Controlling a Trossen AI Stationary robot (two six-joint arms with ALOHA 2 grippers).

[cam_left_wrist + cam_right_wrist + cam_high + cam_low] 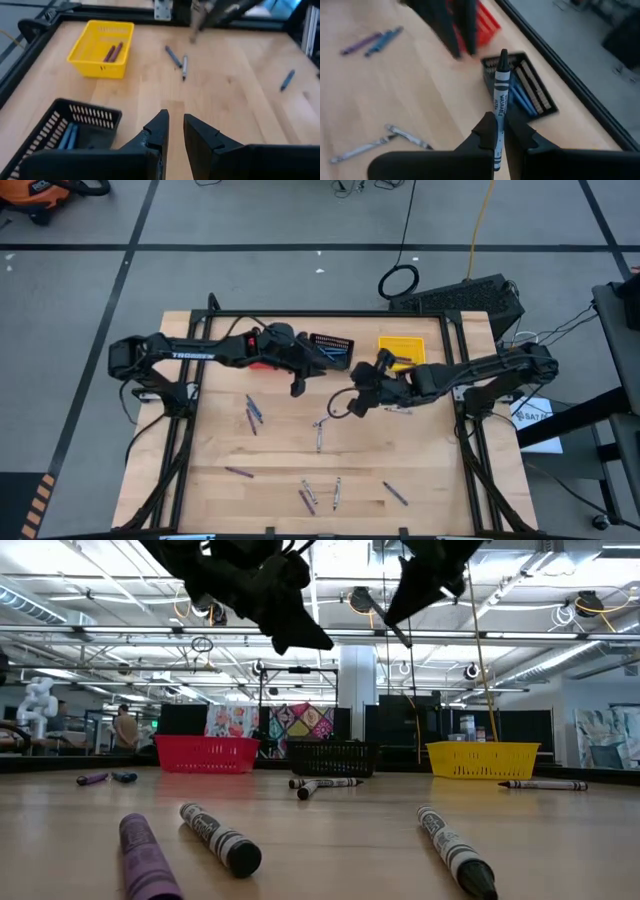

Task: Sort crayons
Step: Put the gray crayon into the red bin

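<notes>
My right gripper (pixel 499 122) hangs above the table's middle (pixel 352 402), shut on a grey crayon (pixel 499 85) whose dark tip points toward the black basket (pixel 520 90). My left gripper (pixel 176 125) hovers beside it (pixel 298 386), near the black basket. Its fingers stand a little apart with nothing between them. The black basket (pixel 330 346) holds blue crayons. The yellow basket (pixel 102 47) holds two maroon ones. Several more crayons (pixel 252 413) lie flat on the table. My right gripper pinches the grey crayon's wrapped body (pixel 498 116) between its two fingers, behind the middle of the stick. The crayon lies along the fingers and sticks out past their tips, its rear end running back between them. The fingers slant down from the table's right. The crayon is lifted clear of the table.
Three baskets stand in a row at the far edge: red, black, yellow (pixel 402 350). Loose crayons lie near the front edge (pixel 320 495), at the left (pixel 238 472) and below the right arm (pixel 398 410). Black frame rails (pixel 470 450) border the table.
</notes>
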